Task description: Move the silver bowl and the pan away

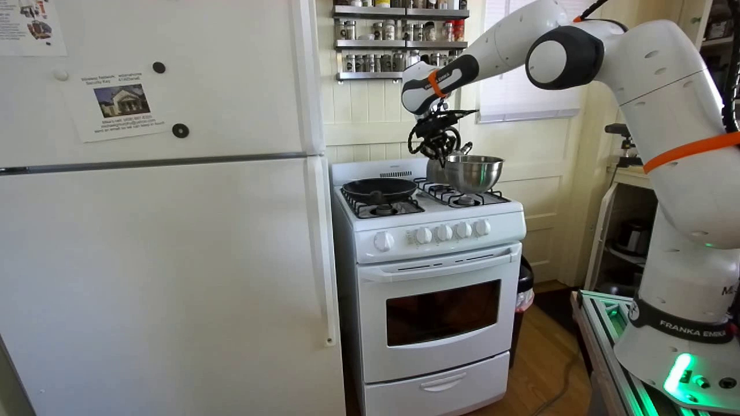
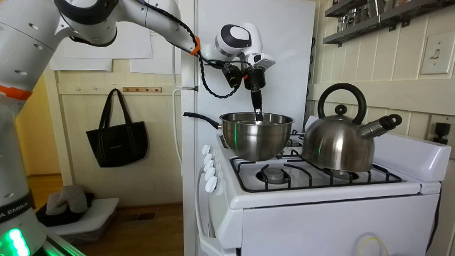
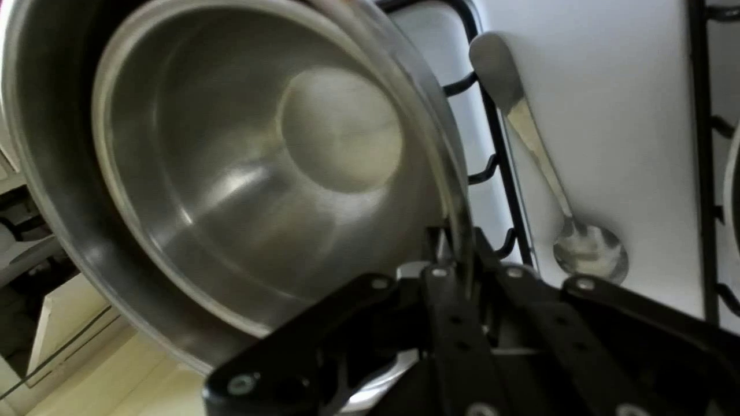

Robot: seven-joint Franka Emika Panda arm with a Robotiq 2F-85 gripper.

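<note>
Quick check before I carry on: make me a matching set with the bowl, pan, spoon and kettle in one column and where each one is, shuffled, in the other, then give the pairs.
Things
1. bowl
2. pan
3. spoon
4. kettle

Places
A. on the fridge-side grate
B. gripped at the rim by the end effector
C. standing on the other grate
D. lying mostly between the two grates

Pairs: 1-B, 2-A, 3-D, 4-C
</note>
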